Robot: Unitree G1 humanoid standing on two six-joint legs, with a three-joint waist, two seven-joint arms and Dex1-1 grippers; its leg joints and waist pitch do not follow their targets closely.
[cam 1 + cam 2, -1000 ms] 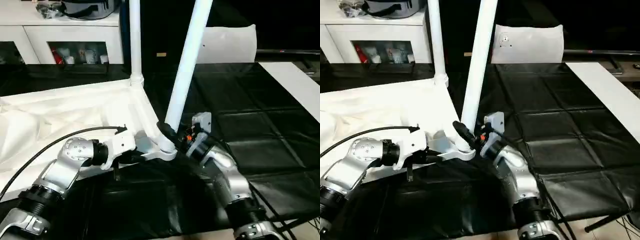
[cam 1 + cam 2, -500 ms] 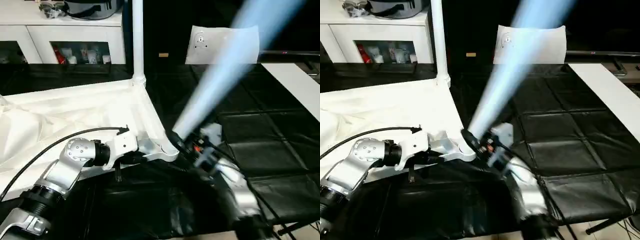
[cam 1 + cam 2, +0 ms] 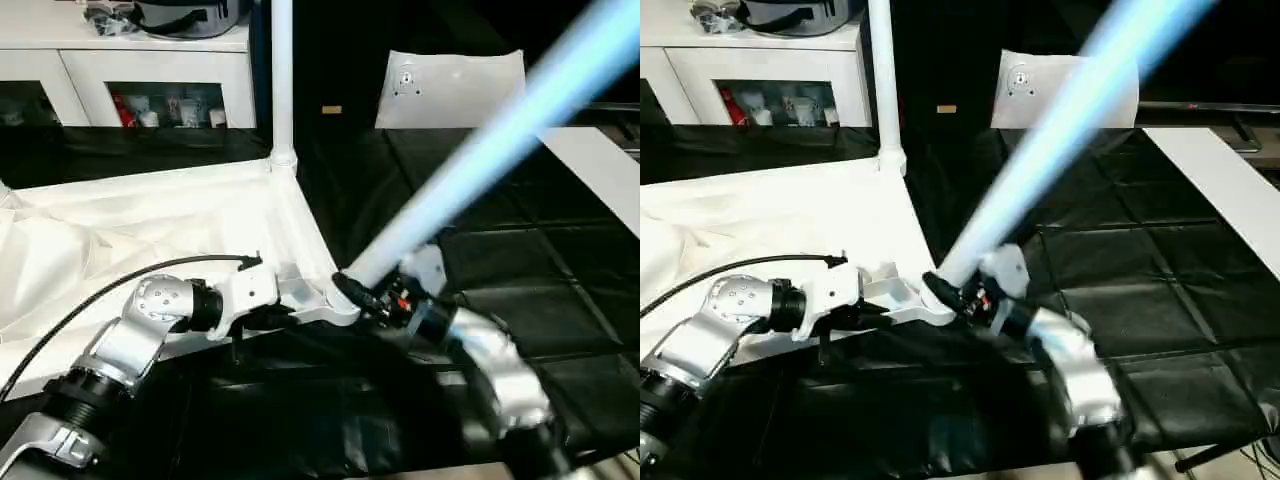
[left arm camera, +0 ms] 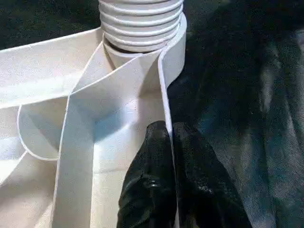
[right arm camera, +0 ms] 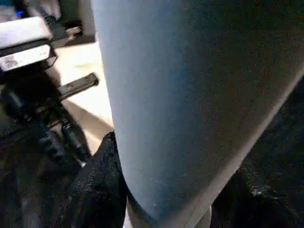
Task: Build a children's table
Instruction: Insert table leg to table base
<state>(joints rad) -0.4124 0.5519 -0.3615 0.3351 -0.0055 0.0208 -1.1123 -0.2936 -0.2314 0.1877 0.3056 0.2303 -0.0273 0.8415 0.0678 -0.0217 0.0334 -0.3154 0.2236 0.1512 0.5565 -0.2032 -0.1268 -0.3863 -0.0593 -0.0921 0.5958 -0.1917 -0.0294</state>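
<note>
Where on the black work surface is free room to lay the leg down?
Free: the black surface right of the tilted leg, up to the white board. Crowded: the near corner socket, where both grippers meet.

White table top (image 3: 150,215) & legs (image 3: 281,80); black work surface (image 3: 520,270)

We see the long leg (image 3: 480,150) all smeared, and its top runs off the picture's edge. The upright leg (image 3: 282,80) is cut off at the top too. The right gripper (image 3: 352,290) is in view at the lower end of the smeared leg. The cabinet (image 3: 150,70) shelf things are too small to tell.
</note>
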